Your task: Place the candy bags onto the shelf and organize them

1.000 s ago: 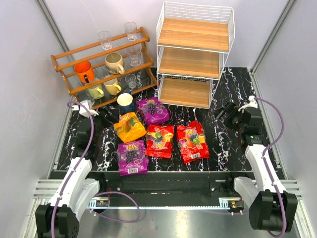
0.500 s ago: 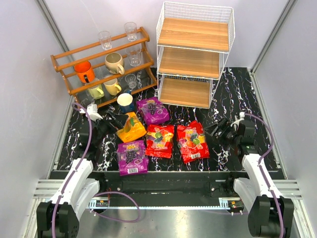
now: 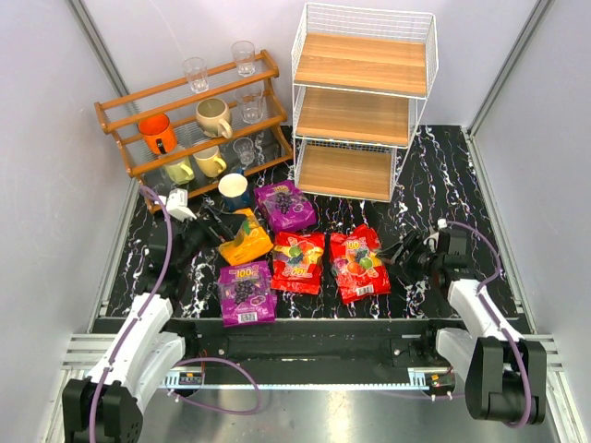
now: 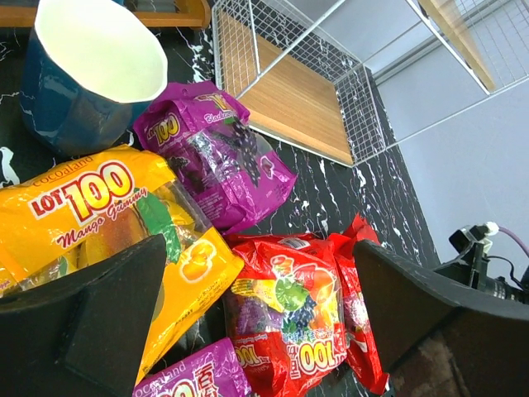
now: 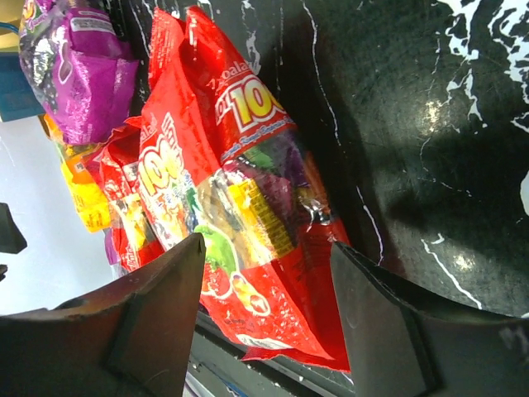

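Five candy bags lie on the black marble table. The orange-yellow one [image 3: 244, 238] is at the left, with a purple one [image 3: 284, 205] behind it and another purple one [image 3: 246, 293] in front. Two red ones [image 3: 297, 261] [image 3: 359, 264] lie side by side. The white wire shelf [image 3: 363, 101] stands behind them, its tiers bare. My left gripper [image 3: 214, 226] is open at the orange bag's left edge; in the left wrist view its left finger [image 4: 91, 322] overlaps that bag [image 4: 99, 215]. My right gripper [image 3: 395, 254] is open beside the right red bag, which lies between its fingers [image 5: 240, 207].
A blue mug [image 3: 234, 189] stands just behind the orange bag, close to my left gripper. The brown rack [image 3: 189, 120] of mugs and glasses is at the back left. The near red bag's end lies a short way back from the table's front edge [image 5: 273, 372].
My left gripper has moved right up to the orange bag. My right gripper has moved left and nearer, up to the right red bag.
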You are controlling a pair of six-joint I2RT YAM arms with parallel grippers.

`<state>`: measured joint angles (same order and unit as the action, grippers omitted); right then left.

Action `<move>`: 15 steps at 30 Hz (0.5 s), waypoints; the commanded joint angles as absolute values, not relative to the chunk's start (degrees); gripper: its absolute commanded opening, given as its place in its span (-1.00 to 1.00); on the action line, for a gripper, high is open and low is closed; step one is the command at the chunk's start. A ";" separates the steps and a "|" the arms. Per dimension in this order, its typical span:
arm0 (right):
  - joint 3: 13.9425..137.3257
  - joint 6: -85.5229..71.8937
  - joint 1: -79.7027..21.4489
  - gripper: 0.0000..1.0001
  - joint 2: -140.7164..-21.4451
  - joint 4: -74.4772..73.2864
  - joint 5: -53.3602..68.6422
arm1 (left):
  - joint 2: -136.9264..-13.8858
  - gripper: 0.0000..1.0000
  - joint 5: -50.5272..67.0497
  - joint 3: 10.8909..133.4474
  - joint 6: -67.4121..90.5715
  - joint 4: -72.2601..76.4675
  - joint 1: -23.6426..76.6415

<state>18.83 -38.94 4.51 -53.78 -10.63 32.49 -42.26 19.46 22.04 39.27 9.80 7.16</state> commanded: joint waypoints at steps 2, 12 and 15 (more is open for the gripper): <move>18.55 -38.76 4.48 0.42 -57.30 -5.63 36.47 | -41.22 0.98 20.57 23.38 38.67 10.63 7.91; 18.02 -38.76 4.13 0.22 -59.50 -2.38 40.34 | -40.69 0.98 21.18 23.20 39.64 10.90 8.79; 18.11 -38.76 3.69 0.16 -60.38 -2.02 40.60 | -40.17 0.98 21.18 22.94 39.81 10.90 8.96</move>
<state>18.13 -38.89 4.32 -59.37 -4.82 38.04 -41.58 19.59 22.04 39.18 8.95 8.58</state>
